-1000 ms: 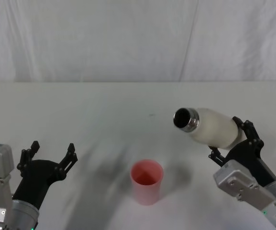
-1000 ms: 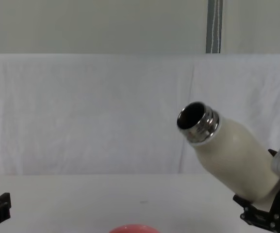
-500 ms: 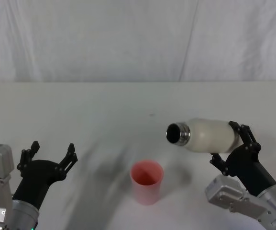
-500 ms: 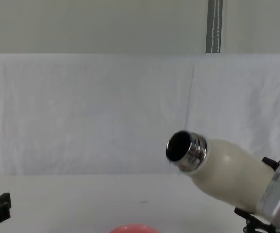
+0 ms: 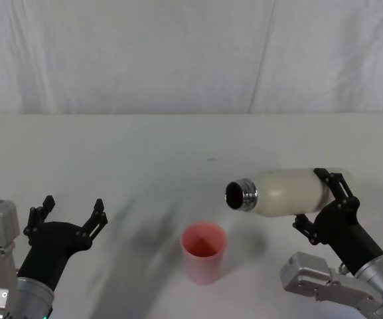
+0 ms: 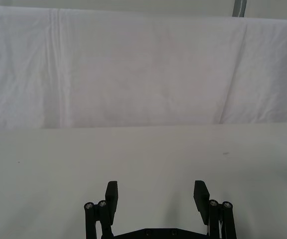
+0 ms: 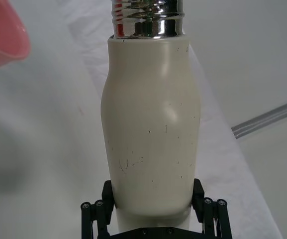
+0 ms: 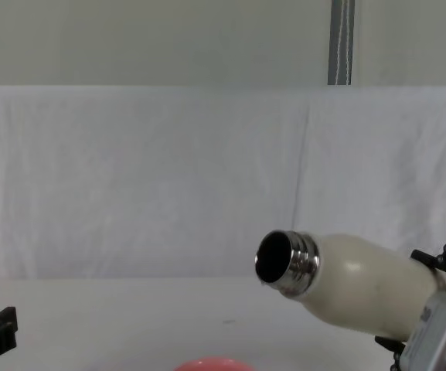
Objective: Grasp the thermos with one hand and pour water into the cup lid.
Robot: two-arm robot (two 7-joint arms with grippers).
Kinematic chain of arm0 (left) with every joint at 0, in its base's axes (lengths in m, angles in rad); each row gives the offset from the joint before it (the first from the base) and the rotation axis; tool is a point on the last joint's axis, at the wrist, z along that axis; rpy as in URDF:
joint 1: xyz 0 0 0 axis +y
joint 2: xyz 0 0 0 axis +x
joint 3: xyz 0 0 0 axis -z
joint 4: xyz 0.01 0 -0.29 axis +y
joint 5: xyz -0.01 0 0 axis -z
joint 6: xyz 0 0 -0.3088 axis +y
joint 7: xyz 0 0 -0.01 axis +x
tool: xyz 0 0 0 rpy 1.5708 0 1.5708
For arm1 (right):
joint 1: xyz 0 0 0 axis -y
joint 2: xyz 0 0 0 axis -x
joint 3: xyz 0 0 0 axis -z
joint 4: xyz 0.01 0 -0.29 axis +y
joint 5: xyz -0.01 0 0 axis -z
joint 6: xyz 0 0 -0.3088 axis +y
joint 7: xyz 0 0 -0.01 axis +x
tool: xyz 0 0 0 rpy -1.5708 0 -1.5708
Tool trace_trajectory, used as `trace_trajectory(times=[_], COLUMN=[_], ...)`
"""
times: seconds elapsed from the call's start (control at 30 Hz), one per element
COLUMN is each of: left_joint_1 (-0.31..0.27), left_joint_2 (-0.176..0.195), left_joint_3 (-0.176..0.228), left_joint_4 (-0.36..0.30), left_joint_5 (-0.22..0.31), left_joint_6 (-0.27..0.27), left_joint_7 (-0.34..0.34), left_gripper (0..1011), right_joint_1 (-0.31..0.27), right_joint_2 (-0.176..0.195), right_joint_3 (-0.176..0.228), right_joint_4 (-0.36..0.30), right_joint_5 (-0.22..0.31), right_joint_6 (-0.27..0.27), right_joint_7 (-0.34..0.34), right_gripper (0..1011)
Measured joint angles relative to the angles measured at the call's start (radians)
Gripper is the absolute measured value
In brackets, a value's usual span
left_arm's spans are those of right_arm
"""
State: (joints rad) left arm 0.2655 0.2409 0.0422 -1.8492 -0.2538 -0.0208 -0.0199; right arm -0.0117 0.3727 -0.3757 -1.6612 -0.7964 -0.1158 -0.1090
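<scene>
Nearest the robot, the left gripper (image 5: 72,211) hangs low over the white table (image 5: 111,146) on the left, its black fingers (image 6: 112,195) spread wide with nothing between them. It sits well apart from everything else.

On the right, the right gripper (image 5: 320,199) is clamped around the lower body of the thermos (image 5: 287,192), a finger (image 7: 94,214) pressed to each side of the cream-white bottle in the right wrist view. The thermos is held clear of the table and lies almost level, its steel threaded neck (image 5: 241,195) pointing toward the robot's left and tipped slightly upward. Its dark open mouth faces the middle of the table. In the chest view the thermos (image 8: 358,284) slants up from the right, mouth highest.

The pink cup lid (image 5: 203,252) stands upright on the table, open side up, between the two grippers and a little nearer the robot than the bottle's mouth. The neck is above it and off to its right, not touching it. Whether any water is leaving the mouth cannot be told.

Farthest back, a wrinkled white cloth (image 5: 178,53) hangs behind the table.
</scene>
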Motion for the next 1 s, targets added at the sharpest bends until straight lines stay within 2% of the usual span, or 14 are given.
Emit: trace_trajectory(times=[0.23,0.53,1.0], left_joint_1=[0.000,0.000,0.000], left_joint_2=[0.000,0.000,0.000], left_joint_3=[0.000,0.000,0.000], left_joint_4=[0.000,0.000,0.000], left_joint_5=[0.000,0.000,0.000], left_joint_6=[0.000,0.000,0.000], left_joint_7=[0.000,0.000,0.000], left_gripper=[1001,1001,1001], right_joint_1=[0.015,0.032,0.052], right_joint_2=[0.031,0.062,0.099], right_joint_3=[-0.013,-0.017,-0.037], right_joint_4=[-0.009,-0.033,-0.056], right_joint_5=[-0.016,-0.009,-0.016], right_joint_6=[0.007,0.031,0.060], right_joint_7=[0.030,0.091,0.153], right_gripper=[949,949,949])
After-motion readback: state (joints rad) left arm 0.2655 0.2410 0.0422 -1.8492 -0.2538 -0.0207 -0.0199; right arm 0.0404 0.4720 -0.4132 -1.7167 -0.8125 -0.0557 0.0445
